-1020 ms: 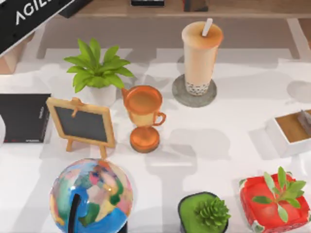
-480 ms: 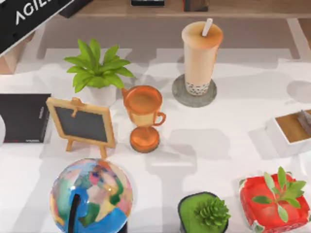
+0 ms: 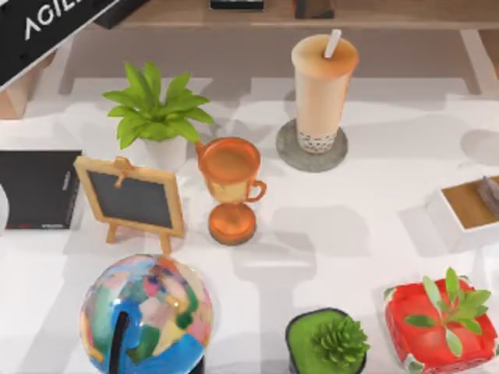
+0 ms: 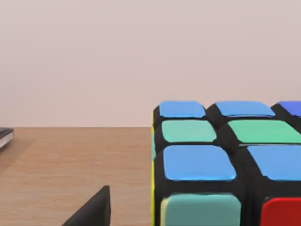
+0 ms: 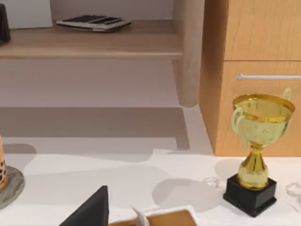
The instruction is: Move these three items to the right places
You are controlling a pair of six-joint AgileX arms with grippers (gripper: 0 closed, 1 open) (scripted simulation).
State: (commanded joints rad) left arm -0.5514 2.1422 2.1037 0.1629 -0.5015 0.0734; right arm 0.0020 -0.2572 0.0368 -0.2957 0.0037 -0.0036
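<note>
- Bubble-tea cup (image 3: 323, 87), tan with a white straw and dark pearls at its base, stands upright on the round grey coaster (image 3: 290, 156) near the table's far edge, right of centre.
- Coaster's rim and the cup's base also show in the right wrist view (image 5: 10, 186).
- Black book (image 3: 35, 189) with pale spine lettering lies flat at the table's left edge, nothing resting on it.
- Wooden-framed chalkboard (image 3: 132, 199) stands just right of that book; an orange trophy cup (image 3: 229, 184) stands between the chalkboard and the coaster.
- Left arm (image 3: 47, 27) crosses the far left corner; whether its fingers are apart or together cannot be told.
- Left wrist view: a Rubik's cube (image 4: 225, 165) on a wooden surface (image 4: 70, 165).
- Right wrist view: a gold trophy (image 5: 257, 146) on the white table (image 5: 141, 179); the right gripper's state cannot be told either.
</note>
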